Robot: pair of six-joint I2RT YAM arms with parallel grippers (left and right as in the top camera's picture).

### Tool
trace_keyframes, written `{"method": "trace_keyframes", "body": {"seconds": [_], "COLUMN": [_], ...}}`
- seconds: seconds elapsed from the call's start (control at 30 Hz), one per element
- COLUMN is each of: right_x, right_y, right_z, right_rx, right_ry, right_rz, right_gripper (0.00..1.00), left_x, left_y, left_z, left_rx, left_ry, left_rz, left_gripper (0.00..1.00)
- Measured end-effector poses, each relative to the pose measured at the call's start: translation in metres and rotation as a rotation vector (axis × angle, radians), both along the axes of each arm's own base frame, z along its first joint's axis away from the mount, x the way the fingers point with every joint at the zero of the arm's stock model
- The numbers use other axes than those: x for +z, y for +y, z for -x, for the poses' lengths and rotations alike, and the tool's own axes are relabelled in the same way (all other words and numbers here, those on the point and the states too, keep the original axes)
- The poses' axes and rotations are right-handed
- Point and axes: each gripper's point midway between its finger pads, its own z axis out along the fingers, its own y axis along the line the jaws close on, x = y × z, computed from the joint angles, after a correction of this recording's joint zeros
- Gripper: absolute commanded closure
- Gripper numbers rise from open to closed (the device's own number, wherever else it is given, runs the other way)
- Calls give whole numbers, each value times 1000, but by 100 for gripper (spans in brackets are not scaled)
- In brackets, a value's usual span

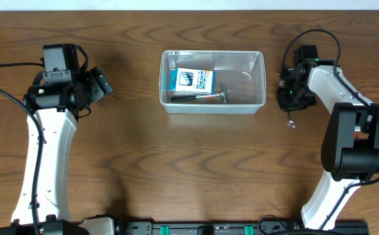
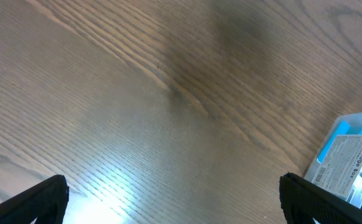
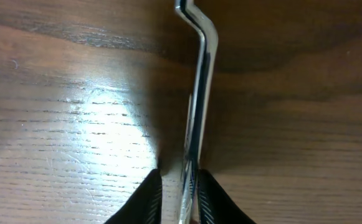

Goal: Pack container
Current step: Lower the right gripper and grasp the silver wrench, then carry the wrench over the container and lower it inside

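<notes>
The right gripper [image 3: 179,186] is closing around the straight shank of a thin bent metal tool [image 3: 199,93] just right of the container [image 1: 213,108], which is sitting mid-bench at the far side. The left gripper [image 2: 177,199] is hovering with fingers wide apart. The clear tub is likely light, slightly flexible and slippery, so gripping its rim is looking soundest.

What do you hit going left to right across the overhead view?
Left tool, open → container → right tool, closing around a bent metal rod. The items inside the container overlap, so I've left them out.
</notes>
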Motion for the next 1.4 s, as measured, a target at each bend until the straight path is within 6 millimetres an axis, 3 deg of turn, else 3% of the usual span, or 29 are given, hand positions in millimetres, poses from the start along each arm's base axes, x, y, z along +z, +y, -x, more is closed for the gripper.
{"method": "trace_keyframes", "body": {"seconds": [0.2, 0.37, 0.47, 0.67, 0.87, 1.13, 1.3, 1.4], "right_x": [0, 0, 0, -3, -7, -6, 2, 27], "right_y": [0, -1, -1, -1, -1, -2, -7, -10], "right_z": [0, 1, 1, 3, 5, 5, 9, -13], "right_rx": [-3, -7, -9, -7, -6, -5, -5, -6], "right_ry": [1, 4, 5, 7, 0, -3, 41, 15], "right_rz": [1, 3, 4, 7, 5, 17, 49, 64], "right_gripper": [96, 96, 89, 86, 98, 99, 99, 99], "left_x": [0, 0, 0, 0, 0, 0, 0, 0], "left_y": [0, 0, 0, 0, 0, 0, 0, 0], "left_z": [0, 0, 0, 0, 0, 0, 0, 0], "left_rx": [0, 0, 0, 0, 0, 0, 0, -1], "left_ry": [0, 0, 0, 0, 0, 0, 0, 0], "left_rz": [0, 0, 0, 0, 0, 0, 0, 0], "left_gripper": [2, 2, 2, 2, 2, 2, 2, 2]}}
